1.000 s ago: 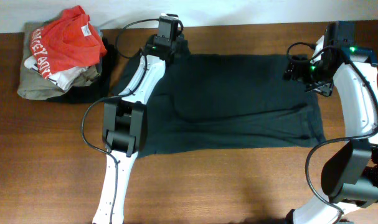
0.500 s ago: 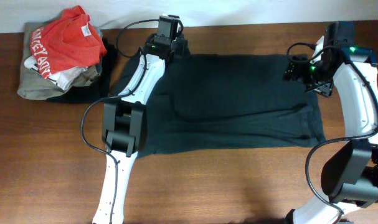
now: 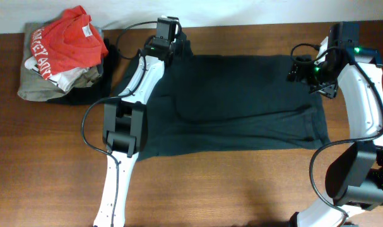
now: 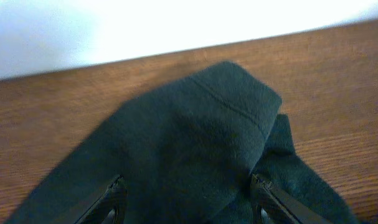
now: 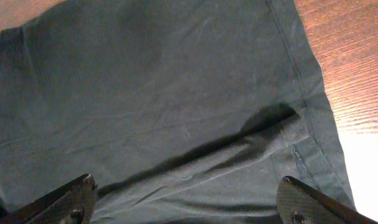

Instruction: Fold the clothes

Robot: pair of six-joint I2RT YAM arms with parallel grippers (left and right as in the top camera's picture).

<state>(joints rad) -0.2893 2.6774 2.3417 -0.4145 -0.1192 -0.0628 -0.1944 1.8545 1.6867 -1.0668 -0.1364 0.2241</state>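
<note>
Currently, at left pincer (image 4: 189,200): part open, gripping nothing, straddling a humped sleeve end of the clothes (image 3: 241,101) at the far left corner. Fabric right between and ahead of the fingertips (image 4: 116,191); touching them or just clear, cannot tell. At right pincer (image 5: 187,205): spread wide, gripping nothing, poised over the far right corner, with stitched hem edge and a creased ridge just ahead. Outward from both: clothes spread flat on tabletop (image 3: 241,189), long axis left to right, one far corner at each pincer, near edge well apart from both. Bulk of the fabric lying toward the robot's side of each pincer. So, as a judgement: probably close on the two far corners, then bring them over toward the near edge. Left arm nearer the sleeve end, right arm nearer the hem end; middle of the garment within easy reach of either. Beyond the left corner: pile topped by red shirt (image 3: 66,39), near the garment's left side but apart from the corner under the left pincer; low snag risk, at a guess.
</note>
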